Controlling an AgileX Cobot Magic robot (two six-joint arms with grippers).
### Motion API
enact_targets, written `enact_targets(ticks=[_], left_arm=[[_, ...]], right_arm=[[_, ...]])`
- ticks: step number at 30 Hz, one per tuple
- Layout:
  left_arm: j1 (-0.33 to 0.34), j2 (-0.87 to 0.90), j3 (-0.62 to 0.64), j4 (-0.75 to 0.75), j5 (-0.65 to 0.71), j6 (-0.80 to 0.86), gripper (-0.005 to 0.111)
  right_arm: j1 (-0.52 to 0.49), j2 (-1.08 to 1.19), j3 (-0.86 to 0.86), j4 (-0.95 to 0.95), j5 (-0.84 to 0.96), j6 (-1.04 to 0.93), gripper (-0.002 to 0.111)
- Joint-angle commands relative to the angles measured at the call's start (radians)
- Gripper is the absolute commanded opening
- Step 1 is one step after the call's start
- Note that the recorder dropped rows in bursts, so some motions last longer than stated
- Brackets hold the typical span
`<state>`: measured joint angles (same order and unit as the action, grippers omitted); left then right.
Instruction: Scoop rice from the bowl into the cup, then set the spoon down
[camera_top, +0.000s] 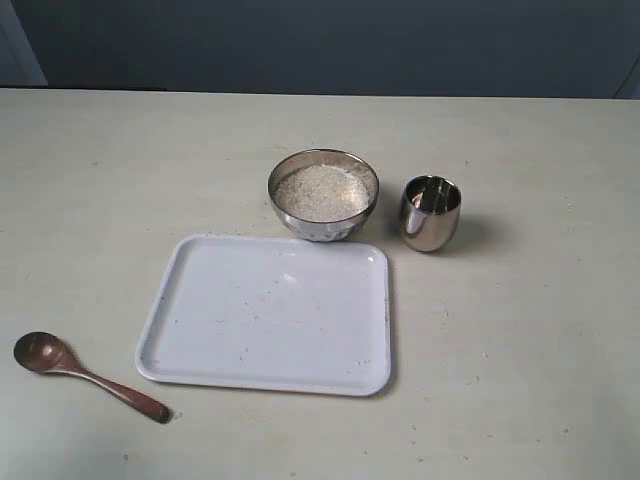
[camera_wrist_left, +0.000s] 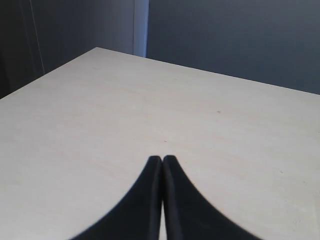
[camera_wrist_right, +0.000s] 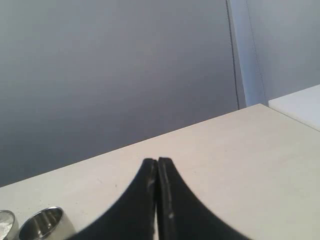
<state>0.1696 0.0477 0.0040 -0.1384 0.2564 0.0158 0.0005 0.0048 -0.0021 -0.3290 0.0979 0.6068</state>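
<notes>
White tray (camera_top: 200, 330) flat on pale table (camera_top: 520, 350), a few stray specks on its surface. Steel bowl (camera_top: 322, 195) sits at the tray's far edge, toward its right end; whether rim and bowl touch, cannot tell. Rice (camera_top: 322, 190) heaped inside the bowl, filling most of it. Steel cup (camera_top: 431, 212) upright on the table just right of the bowl, a narrow gap between them. Wooden spoon (camera_top: 85, 376) lies on the table left of the tray's near-left corner, oval end away from the tray, handle tip close to that corner but apart. Left claw (camera_wrist_left: 162, 159) pressed together, holding nothing, above bare table. Right claw (camera_wrist_right: 157, 161) likewise pressed together, empty; cup and bowl edge show beside it in its wrist view.
</notes>
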Motion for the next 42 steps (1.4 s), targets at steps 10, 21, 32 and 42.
enact_targets(ticks=[10, 21, 32, 42], left_arm=[[-0.003, -0.001, -0.004, -0.003, -0.01, -0.006, 0.001], [-0.003, -0.001, -0.004, -0.003, -0.01, -0.006, 0.001], [-0.003, -0.001, -0.004, -0.003, -0.01, -0.006, 0.001], [-0.003, -0.001, -0.004, 0.002, -0.01, -0.006, 0.001]], right_arm=[[0.002, -0.005, 0.002, 0.068, -0.196, 0.03, -0.001], [0.002, -0.005, 0.002, 0.198, -0.404, 0.318, -0.001], [0.002, 0.511, -0.628, -1.189, -0.572, 0.93, -0.001], [0.112, 1.269, -1.263, -1.415, -0.988, 1.235, -0.001]])
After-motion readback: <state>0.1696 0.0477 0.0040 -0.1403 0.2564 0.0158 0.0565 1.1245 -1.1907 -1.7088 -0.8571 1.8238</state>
